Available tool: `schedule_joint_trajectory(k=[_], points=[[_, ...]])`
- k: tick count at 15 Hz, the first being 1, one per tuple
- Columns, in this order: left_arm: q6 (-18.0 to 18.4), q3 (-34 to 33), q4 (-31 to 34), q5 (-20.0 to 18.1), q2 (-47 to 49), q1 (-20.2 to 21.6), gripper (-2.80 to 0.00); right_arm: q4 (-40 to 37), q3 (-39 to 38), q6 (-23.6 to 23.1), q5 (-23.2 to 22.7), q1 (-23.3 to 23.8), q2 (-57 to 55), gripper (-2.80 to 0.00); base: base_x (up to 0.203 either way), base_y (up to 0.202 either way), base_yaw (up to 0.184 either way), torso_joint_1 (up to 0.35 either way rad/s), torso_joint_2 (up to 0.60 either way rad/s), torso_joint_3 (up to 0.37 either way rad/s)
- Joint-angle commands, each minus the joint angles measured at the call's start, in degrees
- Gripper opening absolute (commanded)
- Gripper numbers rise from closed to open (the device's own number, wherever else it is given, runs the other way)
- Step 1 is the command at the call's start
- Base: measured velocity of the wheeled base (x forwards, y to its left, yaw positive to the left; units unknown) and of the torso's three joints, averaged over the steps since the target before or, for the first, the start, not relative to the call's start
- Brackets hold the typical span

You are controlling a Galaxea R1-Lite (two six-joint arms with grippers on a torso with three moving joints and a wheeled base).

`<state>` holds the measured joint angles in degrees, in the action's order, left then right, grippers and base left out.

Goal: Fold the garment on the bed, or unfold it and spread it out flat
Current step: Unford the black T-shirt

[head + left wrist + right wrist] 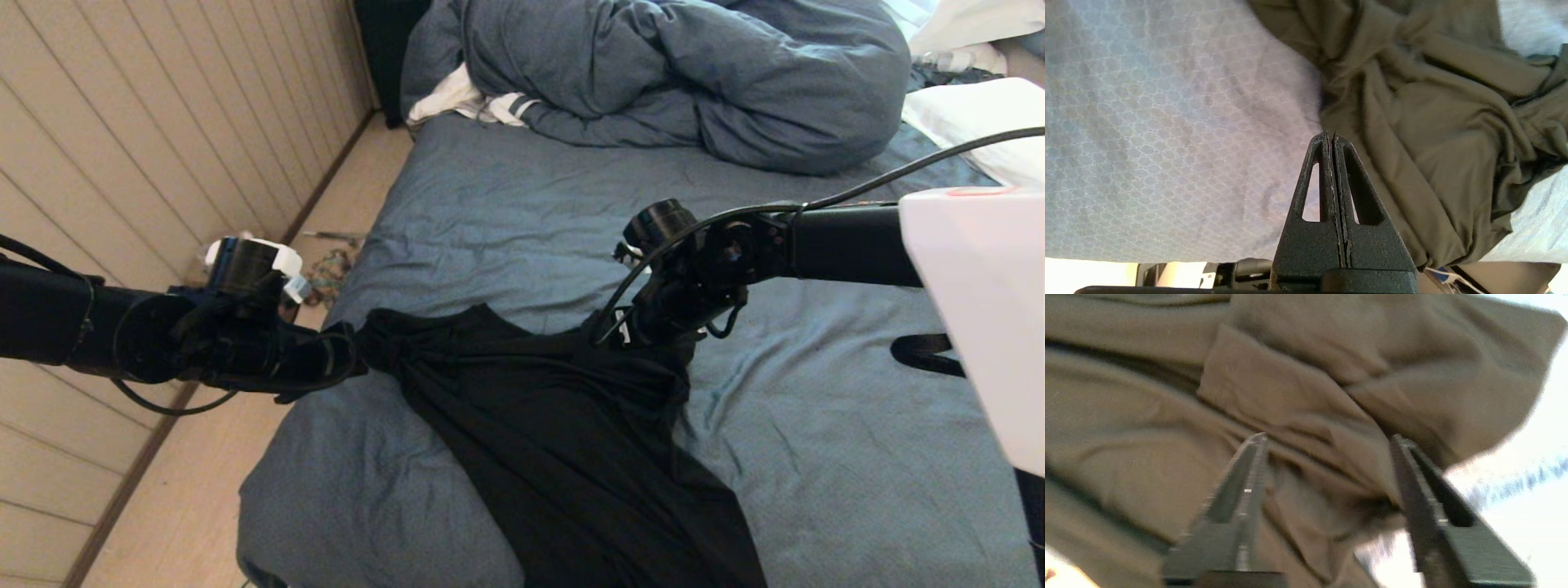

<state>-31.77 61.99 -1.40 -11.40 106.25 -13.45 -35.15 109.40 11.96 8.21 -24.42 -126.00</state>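
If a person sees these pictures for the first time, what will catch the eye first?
A rumpled black T-shirt lies on the near part of the blue bed. The left gripper is at its left corner, shut; the right gripper hangs open above its right side. A bunched duvet fills the far end.

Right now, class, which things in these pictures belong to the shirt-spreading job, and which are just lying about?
Job:
- crumpled black thin-fabric T-shirt
- wrinkled slate-blue sheeted bed
- left gripper, shut beside the shirt
- right gripper, open over the shirt

Lying about:
- bunched blue-grey duvet
- white striped cloth
- white pillow
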Motion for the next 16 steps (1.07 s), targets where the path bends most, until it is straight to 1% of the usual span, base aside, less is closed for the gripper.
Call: schedule_joint_trajectory(k=[1, 5, 7, 8, 9, 13, 16], points=[[-0.2, 0.1, 0.0, 0.0, 1.0, 0.0, -2.8, -0.1, 2.3, 0.0, 0.7, -0.1, -4.0, 0.0, 0.0, 0.0, 0.0, 0.0, 0.0, 0.0], [-0.1, 0.1, -0.1, -0.1, 2.0, -0.2, -2.8, 0.4, 2.8, -0.2, 1.2, 0.3, -7.2, 0.0, 0.0, 0.0, 0.0, 0.0, 0.0, 0.0], [-0.3, -0.6, -2.0, -0.2, 1.9, -0.2, -2.8, 3.7, 2.7, -0.6, 1.1, 0.8, -8.2, 0.0, 0.0, 0.0, 0.0, 0.0, 0.0, 0.0], [-0.3, -1.3, -3.5, -0.1, 1.8, -0.2, -2.8, 5.5, 2.7, -0.6, 1.1, 1.4, -8.8, -0.58, 0.0, 0.0, 0.0, 0.0, 0.0, 0.0], [-0.3, -1.5, -3.9, -0.1, 2.0, -0.2, -2.8, 5.7, 2.7, -0.7, 1.1, 1.6, -8.7, -2.8, 0.0, 0.0, 0.0, 0.0, 0.0, 0.0], [-0.3, -1.6, -4.1, 0.0, 2.4, -0.3, -2.8, 5.6, 2.7, -0.7, 1.1, 1.6, -7.4, -2.8, 0.0, 0.0, 0.0, 0.0, 0.0, 0.0], [-0.1, -1.6, -4.0, 0.0, 2.8, -0.4, -2.8, 5.1, 2.2, -0.6, 1.2, 2.0, -4.1, -2.8, 0.0, 0.0, 0.0, 0.0, 0.0, 0.0]])
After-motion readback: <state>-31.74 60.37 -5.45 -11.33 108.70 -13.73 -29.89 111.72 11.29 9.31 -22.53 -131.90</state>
